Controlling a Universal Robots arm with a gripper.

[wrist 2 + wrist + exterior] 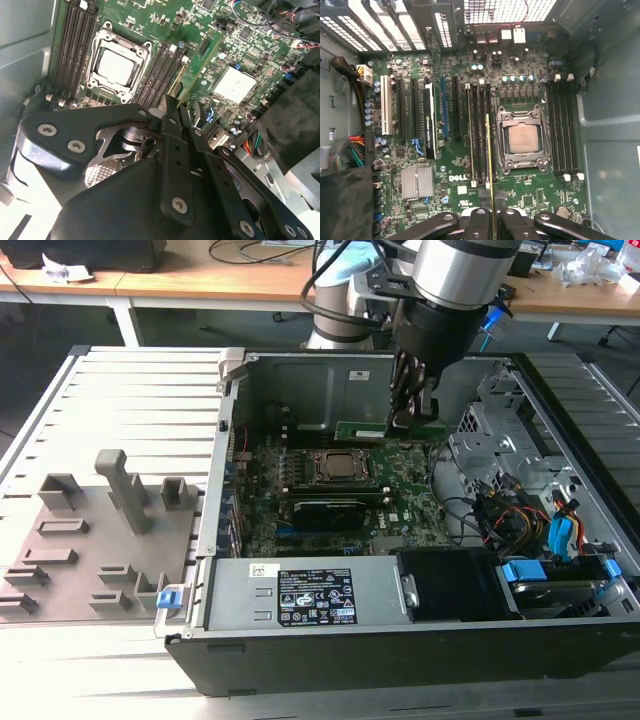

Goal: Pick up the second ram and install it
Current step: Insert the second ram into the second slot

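My gripper point(405, 418) hangs inside the open computer case, shut on the second ram point(390, 430), a long thin green stick held level above the motherboard point(400, 485). In the first wrist view the ram point(489, 165) appears edge-on between the black fingers point(476, 225) and runs along the memory slots point(477, 135) beside the CPU socket point(522, 138). In the second wrist view the ram point(192, 70) juts from the gripper point(172, 107) near the slots point(160, 67) at the socket's point(116, 67) side. It floats above the board, not seated.
A black expansion card point(330, 508) lies in front of the socket. Bundled cables point(520, 520) and a drive cage point(490, 425) crowd the exterior view's right. A black housing point(450, 585) sits at the case front. A grey fixture plate point(100, 510) lies on the exterior view's left.
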